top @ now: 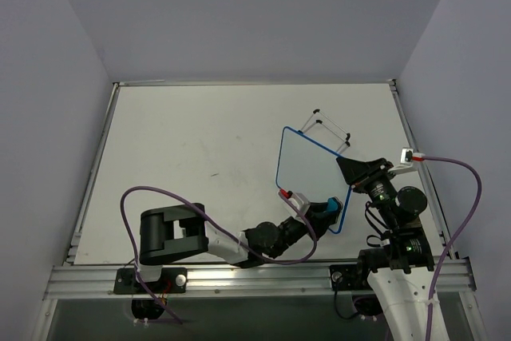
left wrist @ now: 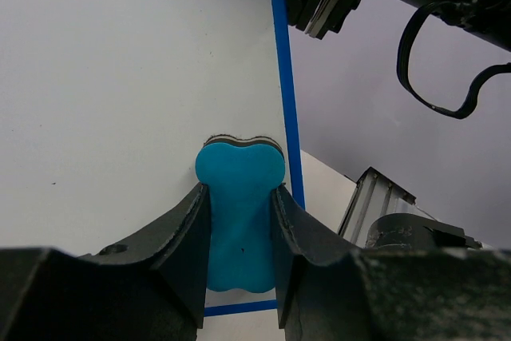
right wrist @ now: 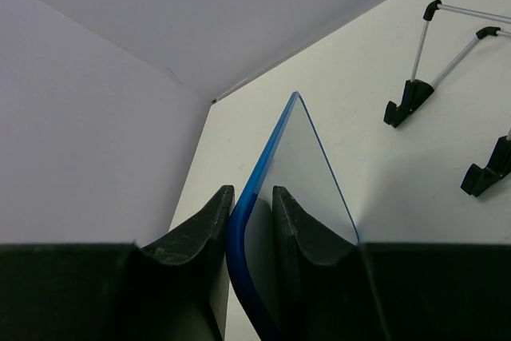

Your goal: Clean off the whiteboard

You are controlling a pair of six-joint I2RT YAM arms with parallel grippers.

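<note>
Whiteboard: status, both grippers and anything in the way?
Left gripper shut on blue eraser, pressed to whiteboard near its blue rim. Right gripper shut on whiteboard edge. No writing visible. Wire stand lies apart behind; nothing blocking.

**Board on the table's right half, a gripper at two of its edges**

The board (top: pixel 307 173) is over the right half of the table (top: pixel 184 141), tilted. The stand (top: pixel 331 128) lies on the table just behind it, apart from it. The right gripper (right wrist: pixel 251 193) is at the board's right edge, one finger on each side of the rim. The left gripper (left wrist: pixel 239 189) reaches in from the left to the board's near right corner. The eraser (left wrist: pixel 239 221) sits between its fingers, its tip against the board's face just inside the rim.
</note>
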